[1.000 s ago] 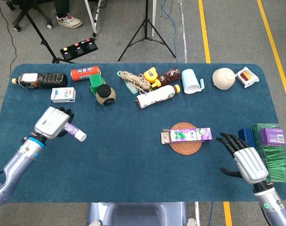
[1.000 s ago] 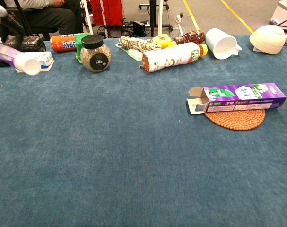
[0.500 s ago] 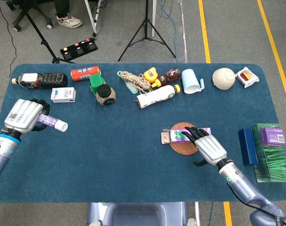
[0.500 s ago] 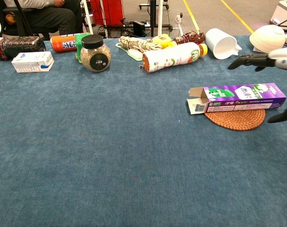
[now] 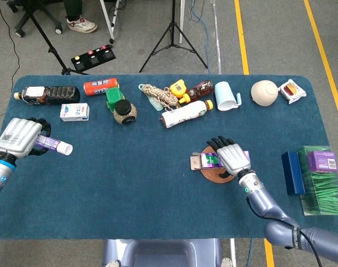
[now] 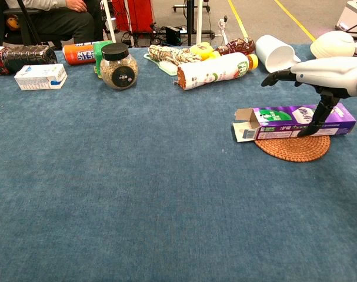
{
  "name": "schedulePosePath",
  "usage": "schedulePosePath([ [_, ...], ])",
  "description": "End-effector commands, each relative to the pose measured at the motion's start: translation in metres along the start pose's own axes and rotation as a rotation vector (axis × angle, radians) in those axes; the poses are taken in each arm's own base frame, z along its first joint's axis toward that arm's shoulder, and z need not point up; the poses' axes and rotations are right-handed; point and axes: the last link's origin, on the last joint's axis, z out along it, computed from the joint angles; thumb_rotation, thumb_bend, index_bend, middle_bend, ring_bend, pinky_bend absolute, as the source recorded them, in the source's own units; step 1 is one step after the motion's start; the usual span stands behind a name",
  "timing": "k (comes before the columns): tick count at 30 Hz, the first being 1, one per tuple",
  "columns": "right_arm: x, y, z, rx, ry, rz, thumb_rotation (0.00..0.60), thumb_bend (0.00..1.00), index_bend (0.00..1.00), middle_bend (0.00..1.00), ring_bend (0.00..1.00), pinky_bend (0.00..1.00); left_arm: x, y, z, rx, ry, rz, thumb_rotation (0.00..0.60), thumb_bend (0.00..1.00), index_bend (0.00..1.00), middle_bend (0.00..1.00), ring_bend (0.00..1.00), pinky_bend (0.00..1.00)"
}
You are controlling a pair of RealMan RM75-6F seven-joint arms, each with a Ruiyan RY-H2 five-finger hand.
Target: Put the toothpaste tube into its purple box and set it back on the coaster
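The purple toothpaste box (image 5: pixel 204 161) (image 6: pixel 282 117) lies on its side across the round woven coaster (image 5: pixel 214 173) (image 6: pixel 293 147), its open flaps facing left. My right hand (image 5: pixel 231 156) (image 6: pixel 331 73) is spread over the box's right half. Its fingers reach out above the box, and its thumb comes down along the front face. No closed grip shows. At the far left edge of the head view, my left hand (image 5: pixel 20 137) grips the purple toothpaste tube (image 5: pixel 53 146), white cap pointing right. The chest view does not show this hand.
Along the table's back edge stand a dark bottle (image 5: pixel 49 94), orange can (image 5: pixel 100 86), small carton (image 5: pixel 74 112), jar (image 5: pixel 125 112), rope (image 5: pixel 158 95), a lying white bottle (image 5: pixel 183 114), white cup (image 5: pixel 226 96) and bowl (image 5: pixel 264 92). Green (image 5: pixel 319 181) and blue (image 5: pixel 292 172) boxes sit at the right.
My right hand has moved further left and back, over the box, with the thumb now down at its front face. The left hand with the tube has shifted slightly left.
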Motion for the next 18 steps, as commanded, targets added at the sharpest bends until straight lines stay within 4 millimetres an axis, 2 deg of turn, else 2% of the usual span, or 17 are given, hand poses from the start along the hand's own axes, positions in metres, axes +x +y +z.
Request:
schedulePosePath([
  [1,0.000,0.001,0.007,-0.030,-0.016,-0.015,0.600,0.00,0.11,0.12,0.08,0.17,-0.002,-0.002,0.000,0.003,-0.005,-0.004,0.600,0.27,0.60,0.42,0.42,0.58],
  [11,-0.010,0.010,0.019,-0.086,-0.033,-0.019,0.600,0.00,0.17,0.20,0.16,0.22,-0.007,-0.005,-0.001,0.005,-0.014,0.008,0.600,0.27,0.60,0.42,0.43,0.58],
  [18,-0.018,0.010,0.025,-0.083,-0.018,-0.028,0.600,0.08,0.28,0.31,0.26,0.32,-0.011,-0.006,0.001,0.011,-0.024,0.010,0.600,0.27,0.60,0.42,0.43,0.58],
])
